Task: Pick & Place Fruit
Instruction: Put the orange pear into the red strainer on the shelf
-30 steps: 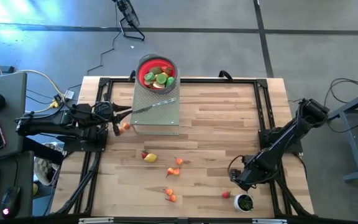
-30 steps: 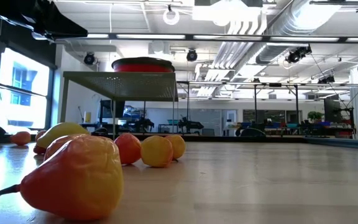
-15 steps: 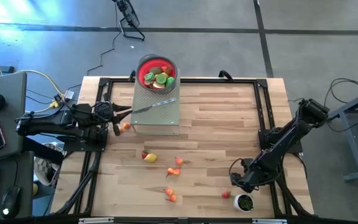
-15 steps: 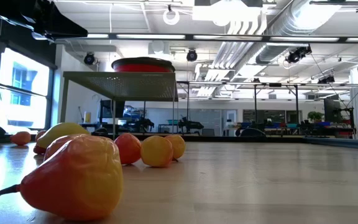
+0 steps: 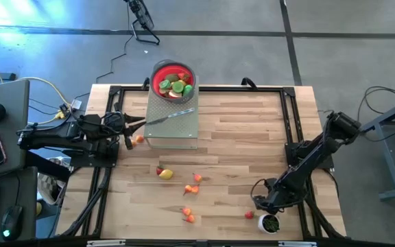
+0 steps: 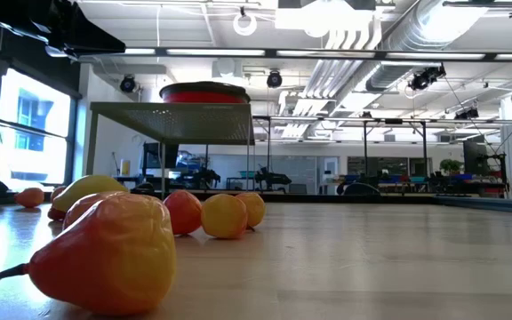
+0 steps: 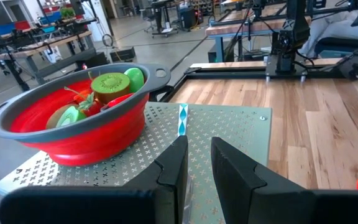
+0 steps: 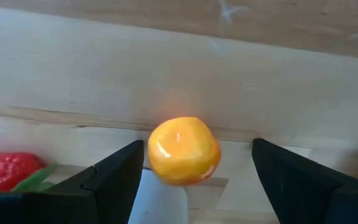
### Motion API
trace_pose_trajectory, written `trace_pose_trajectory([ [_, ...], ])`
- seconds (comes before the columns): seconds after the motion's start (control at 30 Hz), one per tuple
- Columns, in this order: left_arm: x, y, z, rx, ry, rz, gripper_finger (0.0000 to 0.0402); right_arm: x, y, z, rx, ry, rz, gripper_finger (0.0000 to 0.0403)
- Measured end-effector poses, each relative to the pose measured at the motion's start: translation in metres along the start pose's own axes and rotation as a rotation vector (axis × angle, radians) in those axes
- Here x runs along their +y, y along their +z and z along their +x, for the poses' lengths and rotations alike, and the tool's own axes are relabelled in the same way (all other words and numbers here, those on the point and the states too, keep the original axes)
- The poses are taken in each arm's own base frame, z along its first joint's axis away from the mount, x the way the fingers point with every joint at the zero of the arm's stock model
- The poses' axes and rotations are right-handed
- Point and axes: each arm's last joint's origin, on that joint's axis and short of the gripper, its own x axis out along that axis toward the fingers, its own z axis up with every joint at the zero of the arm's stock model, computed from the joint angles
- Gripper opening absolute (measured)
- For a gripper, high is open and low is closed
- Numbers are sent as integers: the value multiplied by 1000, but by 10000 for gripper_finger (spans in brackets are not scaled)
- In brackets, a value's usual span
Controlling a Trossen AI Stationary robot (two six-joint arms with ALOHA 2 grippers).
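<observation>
Right hand low over an orange fruit, near the white cup

The right hand [image 5: 260,203] is wide open and holds nothing; an orange fruit [image 8: 183,150] sits between its fingers [image 8: 114,180], a strawberry [image 8: 6,170] just beside. The cup [image 5: 269,223] is near it. More fruit [image 5: 190,186] lies on the wood surface [image 5: 245,137]. The red bowl [image 5: 173,80] with fruit stands on a grey stand [image 5: 173,123]. The left hand [image 5: 129,134], nearly closed and empty, waits by that stand.
</observation>
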Motion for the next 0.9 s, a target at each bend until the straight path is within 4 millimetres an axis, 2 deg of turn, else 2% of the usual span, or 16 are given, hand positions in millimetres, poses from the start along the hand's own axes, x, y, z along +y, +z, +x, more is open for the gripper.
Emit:
trace_pose_trajectory([
  [0.17,0,0,0,0,0,-1,67,3,-1,4,10,7,-17,293],
  [0.6,0,0,0,-5,0,-4,67,3,12,-13,-67,25,-34,293],
  [0.9,0,0,0,-4,-1,-2,67,3,15,-14,-51,0,-72,293],
])
